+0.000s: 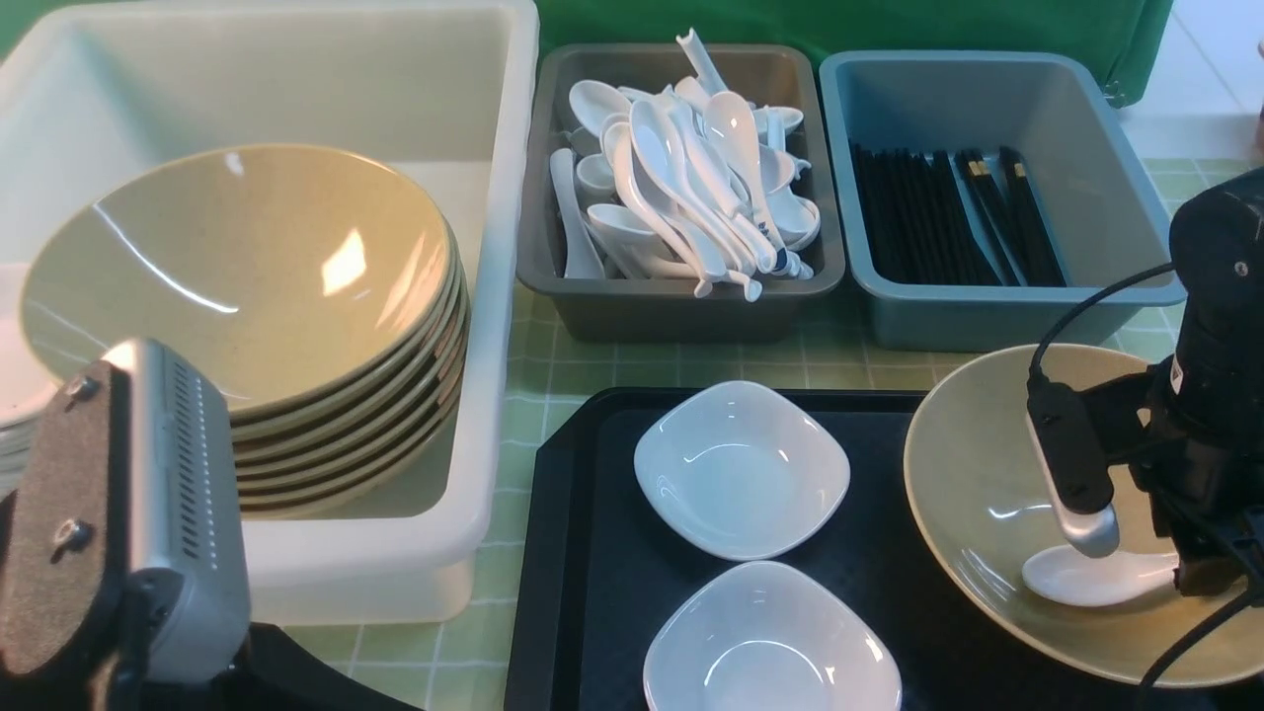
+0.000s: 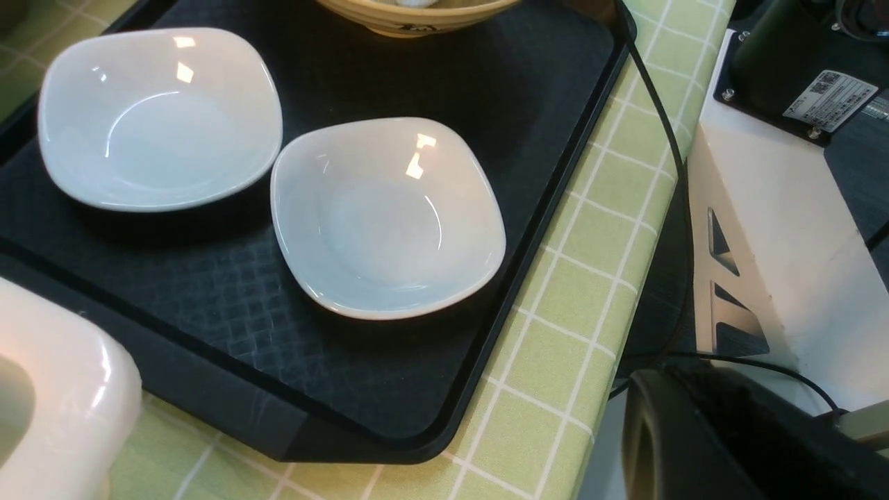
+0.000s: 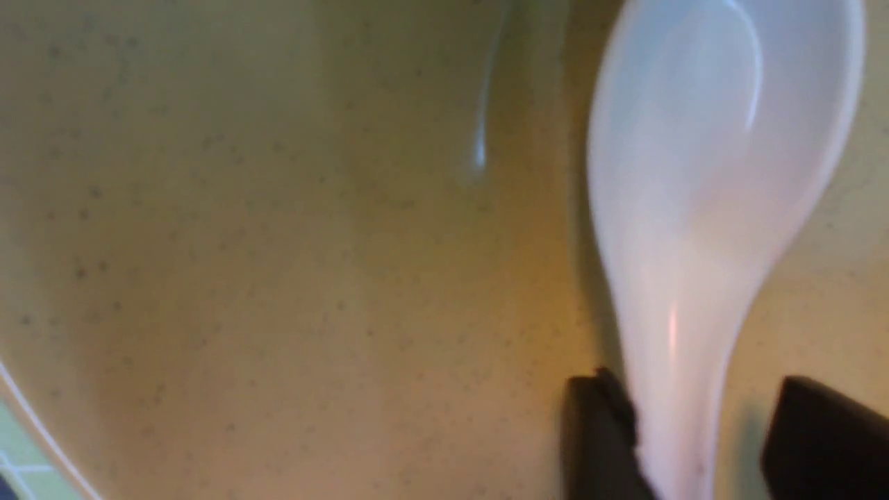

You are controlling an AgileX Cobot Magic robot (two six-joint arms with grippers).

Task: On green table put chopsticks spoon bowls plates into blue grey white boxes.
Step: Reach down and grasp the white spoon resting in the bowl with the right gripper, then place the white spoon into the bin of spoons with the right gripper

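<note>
Right fingers (image 3: 601, 437) straddle spoon (image 3: 701, 208) handle, one touching

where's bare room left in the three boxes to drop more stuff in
The blue box has bare floor right of the chopsticks. The white box is open behind the bowl stack. The grey box is heaped with spoons, crowded.

white dish (image 2: 160, 118), second white dish (image 2: 387, 219) beside it, black tray (image 2: 229, 326), green table (image 2: 569, 333)
</note>
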